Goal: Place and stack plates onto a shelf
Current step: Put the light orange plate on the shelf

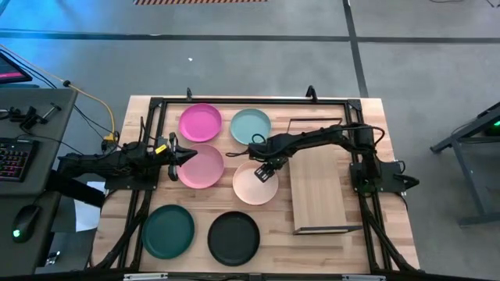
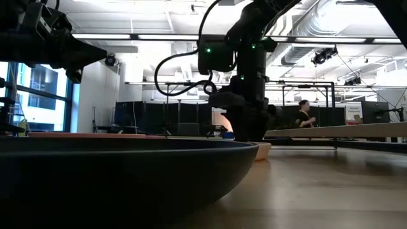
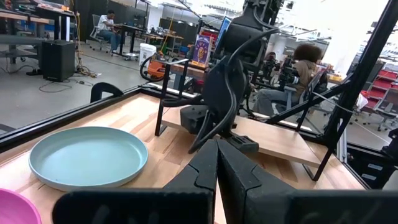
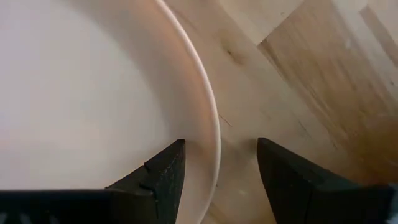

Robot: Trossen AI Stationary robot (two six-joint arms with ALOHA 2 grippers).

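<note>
tabletop [image 1: 328, 117]: cream-peach plate [image 4: 74, 93] rim between right tool [image 4: 221, 165] fingers (parted).

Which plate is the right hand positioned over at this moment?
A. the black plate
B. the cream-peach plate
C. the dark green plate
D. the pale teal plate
B. In the right wrist view, the right hand is open, with one finger on each side of the rim of the cream-peach plate; the high view also shows it above that plate.
</note>
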